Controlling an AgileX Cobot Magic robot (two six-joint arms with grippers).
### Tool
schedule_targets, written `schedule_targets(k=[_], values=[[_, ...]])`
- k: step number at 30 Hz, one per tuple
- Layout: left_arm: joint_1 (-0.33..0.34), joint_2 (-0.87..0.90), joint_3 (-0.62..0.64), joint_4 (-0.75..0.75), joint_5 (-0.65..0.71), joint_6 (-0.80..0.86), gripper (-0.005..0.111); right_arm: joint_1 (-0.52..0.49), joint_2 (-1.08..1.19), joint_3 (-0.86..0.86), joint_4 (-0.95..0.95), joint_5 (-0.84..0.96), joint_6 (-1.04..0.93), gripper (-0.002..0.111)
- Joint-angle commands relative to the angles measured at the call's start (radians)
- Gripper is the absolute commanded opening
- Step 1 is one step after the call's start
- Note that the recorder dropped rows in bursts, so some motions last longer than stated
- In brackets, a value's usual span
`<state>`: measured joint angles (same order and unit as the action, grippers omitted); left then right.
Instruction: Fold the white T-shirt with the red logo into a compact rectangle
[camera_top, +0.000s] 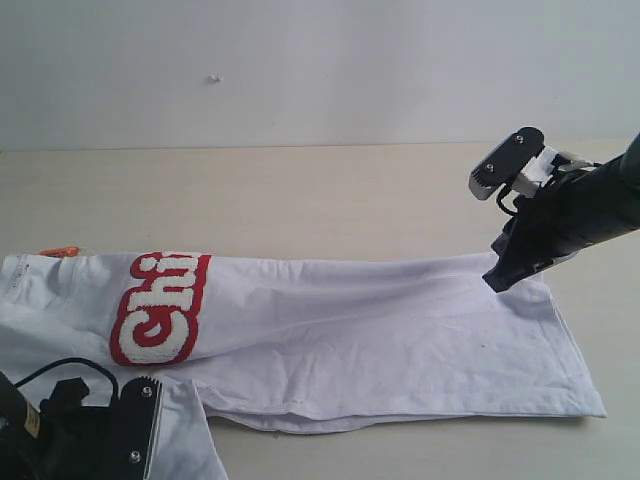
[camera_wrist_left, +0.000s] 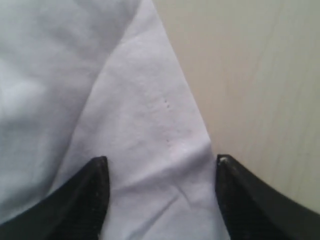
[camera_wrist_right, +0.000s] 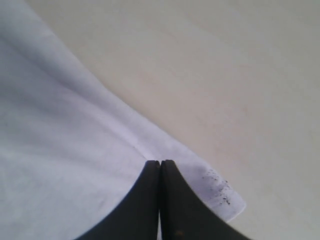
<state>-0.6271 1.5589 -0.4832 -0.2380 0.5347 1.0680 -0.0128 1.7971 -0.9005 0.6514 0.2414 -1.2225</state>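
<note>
White T-shirt (camera_top: 350, 320), seemingly folded lengthwise

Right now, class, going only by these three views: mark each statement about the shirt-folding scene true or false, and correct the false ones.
1. The left fingers stand apart above the shirt. True.
2. The right fingers are spread wide. False: they are pressed together, at the shirt's edge.
3. The whole logo shows. False: only the letters "Chi" show; the rest is out of sight.
4. The shirt lies on a pale table. True.
</note>
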Motion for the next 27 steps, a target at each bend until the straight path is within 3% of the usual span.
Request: schedule_targets(k=[1, 4, 6, 17, 23, 27], values=[[-0.006, 0.019, -0.005, -0.013, -0.012, -0.01, 0.05, 0.002, -0.009, -0.006, 0.003, 0.0, -0.006, 0.0], [-0.006, 0.021, -0.005, -0.013, -0.008, -0.01, 0.025, 0.002, -0.009, -0.006, 0.003, 0.002, -0.006, 0.0], [-0.006, 0.021, -0.005, -0.018, 0.001, -0.01, 0.002, 0.002, -0.009, -0.006, 0.003, 0.002, -0.006, 0.0], [-0.006, -0.153, -0.093, -0.008, 0.09, -0.007, 0.0, 0.002, -0.009, -0.006, 0.007, 0.0, -0.006, 0.0], [0.002, -0.179, -0.181, 0.092, 0.096, -0.007, 0.0, 0.002, -0.009, -0.006, 0.007, 0.021, -0.006, 0.0], [0.024, -0.173, -0.225, 0.238, 0.044, -0.058, 0.0, 0.002, -0.009, -0.006, 0.007, 0.025, -0.006, 0.0]])
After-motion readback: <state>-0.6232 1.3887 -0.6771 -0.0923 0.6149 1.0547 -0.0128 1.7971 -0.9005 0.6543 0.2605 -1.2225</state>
